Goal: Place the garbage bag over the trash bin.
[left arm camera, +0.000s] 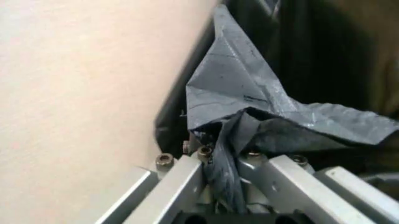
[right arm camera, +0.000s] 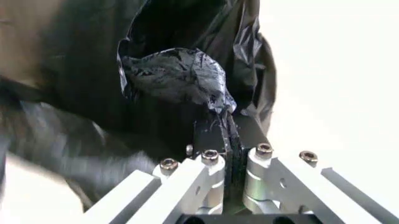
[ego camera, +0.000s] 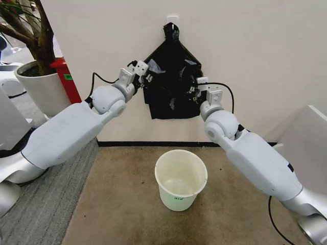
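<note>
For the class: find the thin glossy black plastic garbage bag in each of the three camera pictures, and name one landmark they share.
Head view: the thin glossy black plastic garbage bag hangs against the white wall, between both grippers, above the round white plastic trash bin.
Left wrist view: a crinkled fold pinched in the left gripper.
Right wrist view: a bunched fold pinched in the right gripper.
Shared landmark: the white wall.

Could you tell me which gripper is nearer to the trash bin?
Right, slightly. The right gripper grips the garbage bag above the trash bin; the left gripper grips it higher, upper left.
</note>
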### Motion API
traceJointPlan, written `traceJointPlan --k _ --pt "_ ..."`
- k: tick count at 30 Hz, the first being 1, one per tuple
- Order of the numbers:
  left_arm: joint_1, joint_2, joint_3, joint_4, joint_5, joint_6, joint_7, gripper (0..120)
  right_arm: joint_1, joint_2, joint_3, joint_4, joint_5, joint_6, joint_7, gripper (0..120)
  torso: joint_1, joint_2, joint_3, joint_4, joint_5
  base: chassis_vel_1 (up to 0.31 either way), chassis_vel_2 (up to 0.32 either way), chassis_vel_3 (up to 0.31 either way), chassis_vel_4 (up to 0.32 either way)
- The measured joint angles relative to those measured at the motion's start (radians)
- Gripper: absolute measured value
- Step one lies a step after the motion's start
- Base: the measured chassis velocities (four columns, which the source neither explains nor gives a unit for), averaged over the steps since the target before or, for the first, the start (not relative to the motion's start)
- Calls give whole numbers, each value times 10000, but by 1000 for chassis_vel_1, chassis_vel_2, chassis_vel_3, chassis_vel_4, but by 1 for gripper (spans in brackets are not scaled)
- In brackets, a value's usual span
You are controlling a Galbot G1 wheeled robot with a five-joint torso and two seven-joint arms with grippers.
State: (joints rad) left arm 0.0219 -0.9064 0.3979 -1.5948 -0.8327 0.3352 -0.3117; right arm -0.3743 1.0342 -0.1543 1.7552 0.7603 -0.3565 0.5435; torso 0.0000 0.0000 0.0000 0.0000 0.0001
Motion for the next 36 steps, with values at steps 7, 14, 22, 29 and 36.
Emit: traceJointPlan --k 7,14,22,29,36 --pt "10 94 -340 -315 -839 -161 -565 0 55 -9 282 188 402 471 92 0 0 0 0 0 0 0 0 0 0" --pt "159 450 -409 -949 -1267 -103 -696 0 72 -46 390 572 1045 539 232 0 0 1 -2 1 -1 0 0 0 0" --pt "1226 1006 -447 -1754 -1302 81 -758 0 -1435 -285 567 1193 1110 395 275 0 -1 0 -1 0 0 0 0 0 0" --pt "2043 1262 -749 -2193 -1308 117 -748 0 -2508 -647 914 1936 1200 376 286 0 -1 0 -2 -1 -1 0 0 0 0" --pt "1786 1453 -1003 -2732 -1704 0 -717 0 -2498 -977 1241 2580 1815 402 395 0 -1 0 -1 1 0 0 0 0 0"
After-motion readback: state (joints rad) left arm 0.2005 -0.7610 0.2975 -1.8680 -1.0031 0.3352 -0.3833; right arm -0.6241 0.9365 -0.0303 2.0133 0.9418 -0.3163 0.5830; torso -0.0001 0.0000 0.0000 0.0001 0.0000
